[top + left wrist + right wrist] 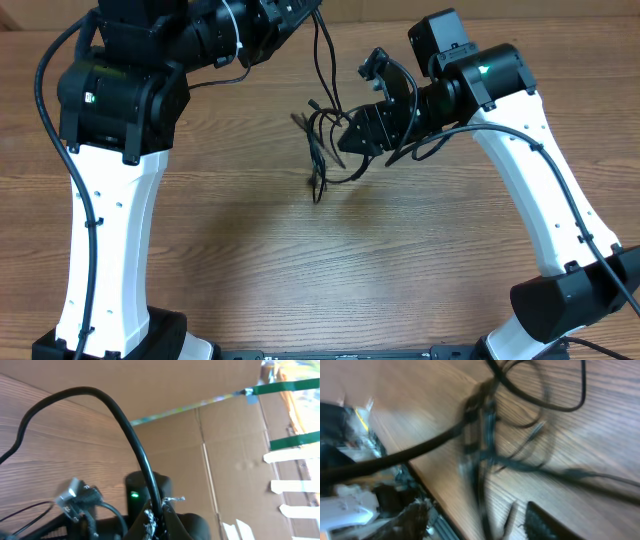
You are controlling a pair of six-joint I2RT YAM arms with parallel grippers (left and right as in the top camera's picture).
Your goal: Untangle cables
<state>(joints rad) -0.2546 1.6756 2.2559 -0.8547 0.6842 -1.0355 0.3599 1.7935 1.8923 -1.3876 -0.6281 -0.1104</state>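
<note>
The cables [325,140] are a tangle of thin black cords hanging above the wooden table, between my two arms. One strand rises from the tangle to my left gripper [305,12] at the top edge. The left wrist view shows that gripper [159,512] shut on this black cable [120,415], which arcs up and away from the fingers. My right gripper [345,138] is down at the tangle's right side. Its wrist view is blurred: the gripper [480,522] has its jaws apart, with a strand of the cables [480,435] running between the fingers.
The wooden table [250,230] spreads below the tangle. A cardboard wall [215,435] with green tape strips [290,385] stands behind the table. Each arm's thick black wire loops beside its white column [110,230].
</note>
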